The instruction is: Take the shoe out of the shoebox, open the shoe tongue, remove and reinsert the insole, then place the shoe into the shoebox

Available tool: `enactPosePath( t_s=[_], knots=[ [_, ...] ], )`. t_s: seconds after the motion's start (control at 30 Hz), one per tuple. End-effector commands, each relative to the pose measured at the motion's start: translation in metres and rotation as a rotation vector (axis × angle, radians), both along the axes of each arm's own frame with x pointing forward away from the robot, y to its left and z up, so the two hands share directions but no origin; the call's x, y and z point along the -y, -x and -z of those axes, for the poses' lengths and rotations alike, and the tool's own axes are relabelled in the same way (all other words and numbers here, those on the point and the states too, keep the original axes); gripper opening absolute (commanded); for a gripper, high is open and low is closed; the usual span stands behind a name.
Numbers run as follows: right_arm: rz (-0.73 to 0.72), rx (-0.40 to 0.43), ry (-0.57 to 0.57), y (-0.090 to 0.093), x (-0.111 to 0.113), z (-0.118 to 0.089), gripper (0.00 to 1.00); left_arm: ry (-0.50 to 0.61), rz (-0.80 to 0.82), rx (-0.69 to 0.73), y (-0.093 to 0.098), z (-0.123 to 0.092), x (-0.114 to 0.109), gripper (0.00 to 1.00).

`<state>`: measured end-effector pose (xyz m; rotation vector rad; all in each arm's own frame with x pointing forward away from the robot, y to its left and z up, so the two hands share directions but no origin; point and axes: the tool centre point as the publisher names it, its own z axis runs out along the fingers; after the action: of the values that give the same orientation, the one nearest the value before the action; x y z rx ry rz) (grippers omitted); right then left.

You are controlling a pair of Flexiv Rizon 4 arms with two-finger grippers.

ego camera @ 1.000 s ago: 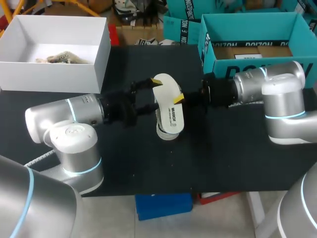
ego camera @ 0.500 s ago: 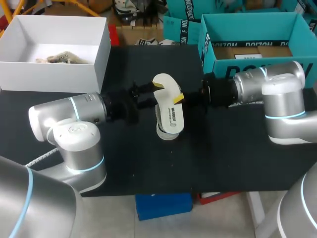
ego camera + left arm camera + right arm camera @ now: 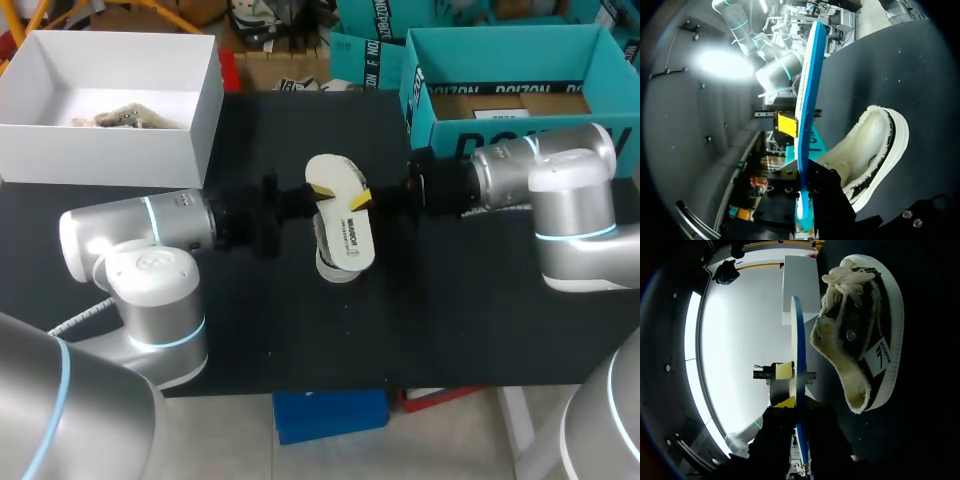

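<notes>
A white insole (image 3: pixel 340 205) with a blue underside hangs level above the shoe (image 3: pixel 335 266), which lies on the black table. My left gripper (image 3: pixel 303 196) is shut on the insole's left edge. My right gripper (image 3: pixel 362 198) is shut on its right edge. In the left wrist view the insole (image 3: pixel 807 90) stands edge-on between my left gripper's (image 3: pixel 804 200) black fingers, with the fleece-lined shoe (image 3: pixel 870 145) beside it. The right wrist view shows the insole (image 3: pixel 799 350) edge-on in my right gripper (image 3: pixel 800 425), the shoe (image 3: pixel 860 330) with white laces lying beside it.
An open white box (image 3: pixel 200 110) with crumpled paper inside stands at the table's back left. An open teal box (image 3: pixel 500 60) stands at the back right, close behind my right arm. The table's front edge runs well below the shoe.
My left gripper has gone from wide open to shut on the insole's left edge. The insole shifted slightly. The right arm has kept still, holding the insole.
</notes>
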<state>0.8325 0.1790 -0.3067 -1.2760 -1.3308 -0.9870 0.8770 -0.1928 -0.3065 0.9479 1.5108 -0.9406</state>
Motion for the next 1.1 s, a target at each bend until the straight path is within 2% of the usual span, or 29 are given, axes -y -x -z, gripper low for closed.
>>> enactPosePath(
  t_s=[0.03, 0.27, 0.53, 0.67, 0.8, 1.1],
  knots=[
    [0.016, -0.001, 0.021, -0.002, -0.002, -0.002, 1.0, -0.027, 0.02, -0.014, 0.013, -0.004, -0.008, 0.0],
    [0.054, 0.006, 0.125, 0.004, 0.011, -0.014, 1.0, -0.071, 0.067, -0.045, 0.036, -0.011, -0.021, 0.0],
    [0.146, 0.004, 0.235, 0.017, 0.038, -0.026, 1.0, -0.098, 0.106, -0.1, 0.065, -0.017, -0.036, 0.0],
    [0.217, -0.008, 0.299, 0.029, 0.054, -0.028, 1.0, -0.114, 0.152, -0.17, 0.088, -0.008, -0.036, 0.0],
    [0.304, -0.018, 0.46, 0.044, 0.07, -0.03, 1.0, -0.144, 0.182, -0.192, 0.107, -0.003, -0.035, 0.0],
    [0.483, -0.041, 0.487, 0.081, 0.105, -0.044, 1.0, -0.177, 0.233, -0.193, 0.129, -0.006, -0.039, 0.0]
  ],
)
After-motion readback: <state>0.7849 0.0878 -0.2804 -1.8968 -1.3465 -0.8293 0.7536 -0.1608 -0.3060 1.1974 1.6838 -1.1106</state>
